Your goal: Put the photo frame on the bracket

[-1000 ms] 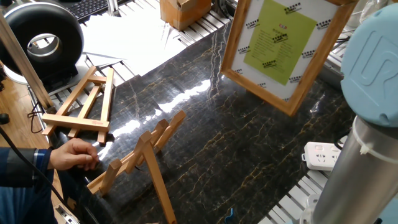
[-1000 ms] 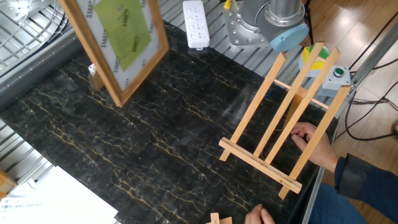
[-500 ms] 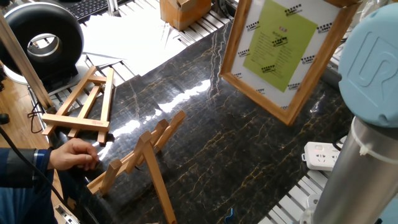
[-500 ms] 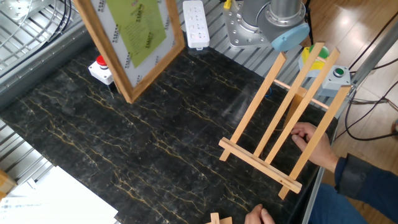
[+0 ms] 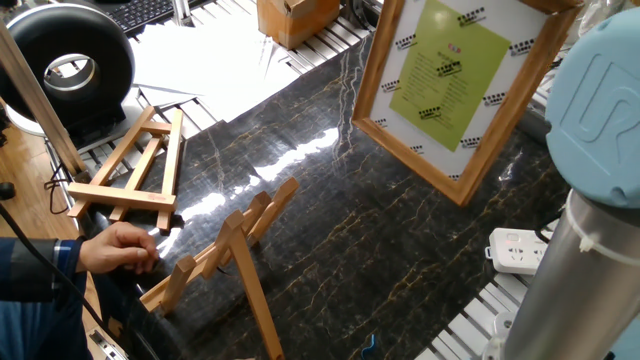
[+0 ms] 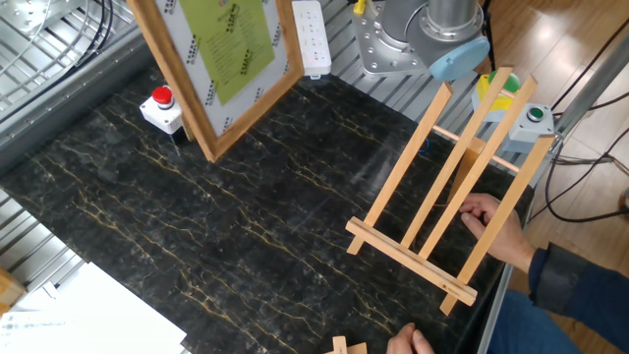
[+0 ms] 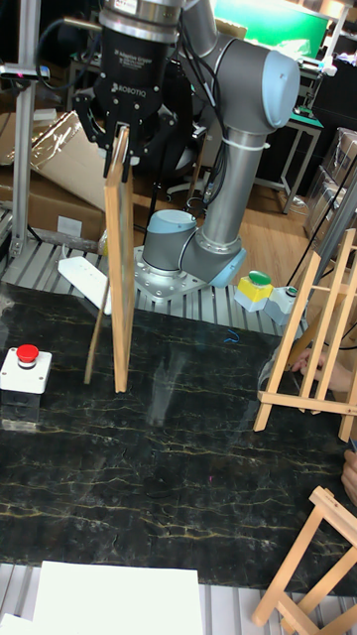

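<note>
While the gripper (image 7: pixel 120 134) grips it, the photo frame (image 7: pixel 119 260) hangs upright.

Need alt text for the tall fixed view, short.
The claw holds the photo frame by its top edge, edge-on and hanging above the dark marble table. The bracket stands at the right edge, a person's hand on it.

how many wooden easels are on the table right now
2. The larger bracket stands at the table's edge, with a person's hand on it. A smaller A-shaped easel stands near the black ring-shaped object. None looks hidden, though the views crop the table.
</note>
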Tool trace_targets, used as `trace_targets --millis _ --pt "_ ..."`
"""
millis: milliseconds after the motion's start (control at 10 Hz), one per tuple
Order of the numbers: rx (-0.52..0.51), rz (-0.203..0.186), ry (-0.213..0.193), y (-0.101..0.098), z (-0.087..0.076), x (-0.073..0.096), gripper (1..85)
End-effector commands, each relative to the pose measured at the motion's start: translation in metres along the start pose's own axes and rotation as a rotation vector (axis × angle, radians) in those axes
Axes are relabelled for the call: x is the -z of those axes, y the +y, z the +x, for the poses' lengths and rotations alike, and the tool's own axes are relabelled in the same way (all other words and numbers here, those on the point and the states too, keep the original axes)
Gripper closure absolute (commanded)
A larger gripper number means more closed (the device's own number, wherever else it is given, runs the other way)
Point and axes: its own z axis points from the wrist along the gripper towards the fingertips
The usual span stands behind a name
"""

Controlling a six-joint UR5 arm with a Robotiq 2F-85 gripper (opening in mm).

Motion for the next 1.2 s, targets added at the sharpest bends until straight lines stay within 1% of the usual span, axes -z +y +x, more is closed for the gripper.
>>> trace_targets --millis 0,200,300,400,500,600,700,800,900,1000,1100 --pt "0.029 -0.013 -0.009 -0.004 -0.004 0.005 84.7" --pt "0.014 -0.026 -0.016 0.002 -0.004 0.005 84.7" --pt "0.003 -0.022 -0.022 0.0 -0.006 0.006 84.7" --pt "-0.005 -0.005 -0.031 -0.004 -0.008 0.006 84.7" --pt "0.0 0.017 -0.05 -0.01 -0.013 0.006 84.7" --pt "-0.012 0.03 -0.071 -0.014 -0.019 0.006 84.7" --pt "-0.068 0.0 -0.09 -0.006 -0.023 0.007 84.7" --pt "-0.109 -0.041 -0.113 0.003 -0.03 0.007 84.7" --pt "-0.119 -0.074 -0.131 0.011 -0.035 0.008 84.7" --pt "-0.109 -0.077 -0.146 0.012 -0.039 0.009 84.7" --pt "-0.116 -0.082 -0.152 0.013 -0.041 0.009 84.7"
